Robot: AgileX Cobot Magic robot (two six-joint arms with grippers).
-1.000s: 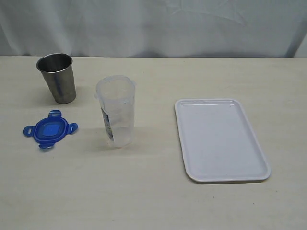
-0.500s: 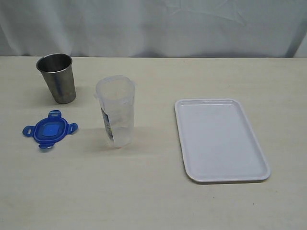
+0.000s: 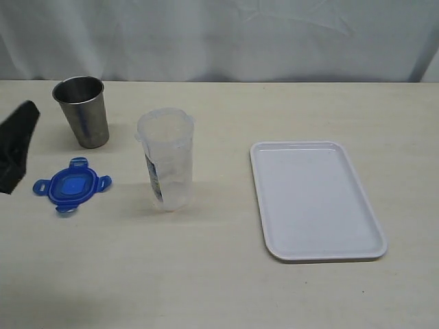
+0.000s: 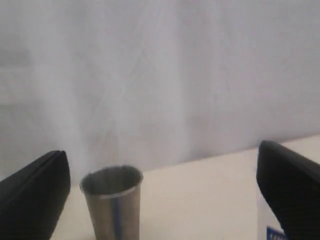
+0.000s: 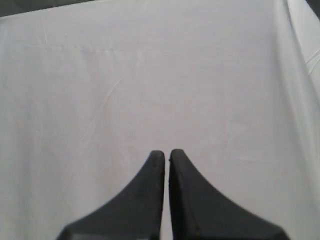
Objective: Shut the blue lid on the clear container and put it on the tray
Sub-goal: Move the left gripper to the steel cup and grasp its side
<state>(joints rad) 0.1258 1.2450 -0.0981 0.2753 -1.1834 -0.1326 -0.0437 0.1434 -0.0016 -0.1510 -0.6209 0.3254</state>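
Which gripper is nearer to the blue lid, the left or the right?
Left. The left gripper hangs at the exterior view's left edge, close beside the blue lid, not touching it. The right gripper is outside that view; its wrist camera shows only white cloth.

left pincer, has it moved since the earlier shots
Yes. The left pincer has come into the exterior view from the left edge. It is now left of the cup and up-left of the lid. Earlier it was out of view.
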